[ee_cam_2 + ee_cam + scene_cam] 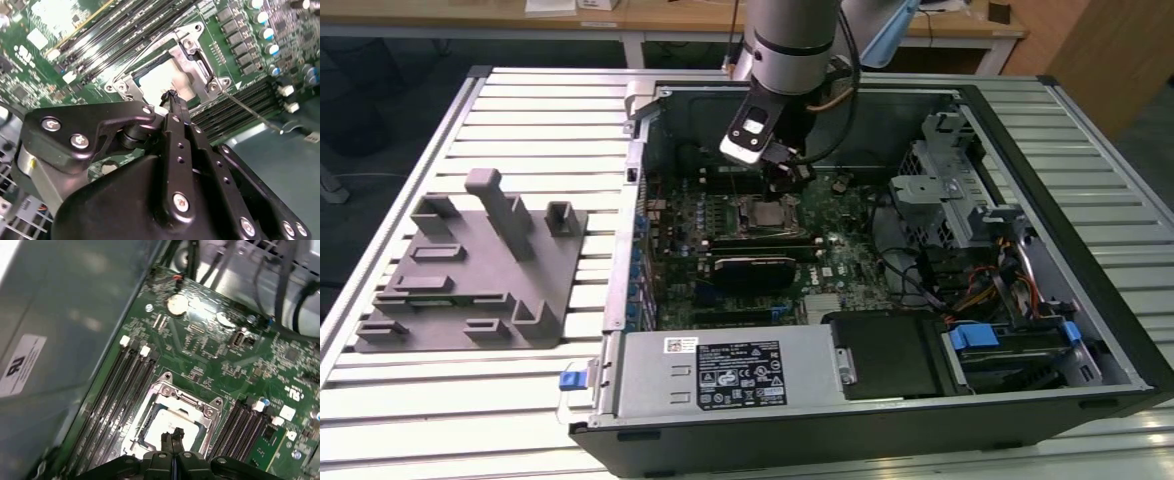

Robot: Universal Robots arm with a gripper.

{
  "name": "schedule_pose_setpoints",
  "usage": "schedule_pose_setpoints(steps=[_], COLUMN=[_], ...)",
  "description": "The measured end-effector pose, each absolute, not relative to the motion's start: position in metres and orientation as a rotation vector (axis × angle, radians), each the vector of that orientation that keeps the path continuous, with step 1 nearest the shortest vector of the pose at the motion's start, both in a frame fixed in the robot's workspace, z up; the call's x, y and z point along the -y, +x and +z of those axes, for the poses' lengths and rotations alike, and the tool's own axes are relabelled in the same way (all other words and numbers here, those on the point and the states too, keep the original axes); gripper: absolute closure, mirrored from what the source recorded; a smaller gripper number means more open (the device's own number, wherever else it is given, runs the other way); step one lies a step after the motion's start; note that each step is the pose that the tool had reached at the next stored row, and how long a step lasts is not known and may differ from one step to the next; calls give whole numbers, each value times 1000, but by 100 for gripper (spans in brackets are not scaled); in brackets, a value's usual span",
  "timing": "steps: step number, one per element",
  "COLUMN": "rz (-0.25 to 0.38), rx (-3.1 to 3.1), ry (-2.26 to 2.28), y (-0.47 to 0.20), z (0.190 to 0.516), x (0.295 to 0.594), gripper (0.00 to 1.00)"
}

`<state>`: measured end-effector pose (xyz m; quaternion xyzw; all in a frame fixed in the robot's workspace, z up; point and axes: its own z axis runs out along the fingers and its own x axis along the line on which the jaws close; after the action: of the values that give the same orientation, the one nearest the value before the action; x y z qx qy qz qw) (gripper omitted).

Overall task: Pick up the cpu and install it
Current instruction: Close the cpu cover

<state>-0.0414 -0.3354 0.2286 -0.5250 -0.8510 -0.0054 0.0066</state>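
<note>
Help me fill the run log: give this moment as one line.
claw: shut, tips over cpu | cpu: lying inside socket frame on motherboard | contact: cannot tell

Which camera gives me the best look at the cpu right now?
The first wrist view: the cpu lies pale inside the socket frame, mostly uncovered, the shut jaws over one edge. The second wrist view has the gripper covering part of it; the exterior view shows it small and distant.

Silver arm [790, 40], black screw-studded jaws.
</note>
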Motion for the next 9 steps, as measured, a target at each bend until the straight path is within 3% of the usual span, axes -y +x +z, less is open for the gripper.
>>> schedule_pose_setpoints(steps=[9], rz=[-15], rx=[2788], ry=[-1418], y=[-41], z=[229], x=[335], gripper=[89])
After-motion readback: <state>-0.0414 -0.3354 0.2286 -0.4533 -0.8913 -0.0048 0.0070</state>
